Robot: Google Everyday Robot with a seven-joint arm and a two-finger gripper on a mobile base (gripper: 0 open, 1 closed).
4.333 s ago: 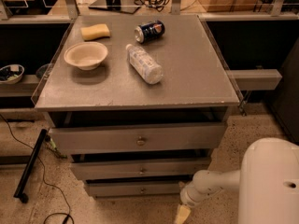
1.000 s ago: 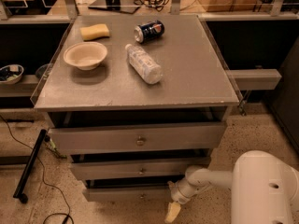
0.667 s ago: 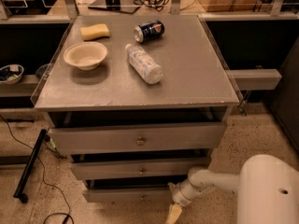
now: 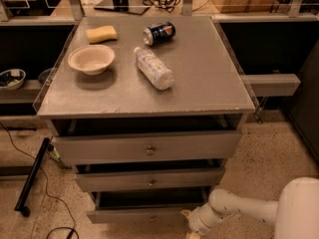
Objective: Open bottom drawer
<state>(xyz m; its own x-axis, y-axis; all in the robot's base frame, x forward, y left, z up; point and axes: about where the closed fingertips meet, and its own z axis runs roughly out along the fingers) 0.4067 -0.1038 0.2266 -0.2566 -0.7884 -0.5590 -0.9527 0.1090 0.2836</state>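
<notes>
Bottom drawer (image 4: pixel 124 215): front further out than a second ago, gap above wider; opening under way. Gripper (image 4: pixel 191 229): at its right end; wide open, holding nothing.

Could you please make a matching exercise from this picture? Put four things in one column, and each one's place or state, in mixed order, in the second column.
Things:
1. sponge
2. soda can
3. bottom drawer
4. gripper

Places or states:
A. low in the view, at the right end of the lowest drawer front
B. yellow, at the back left of the cabinet top
C. the lowest of three grey fronts, with a small knob at its centre
D. lying on its side, at the back middle of the cabinet top

Pairs: 1-B, 2-D, 3-C, 4-A
</notes>
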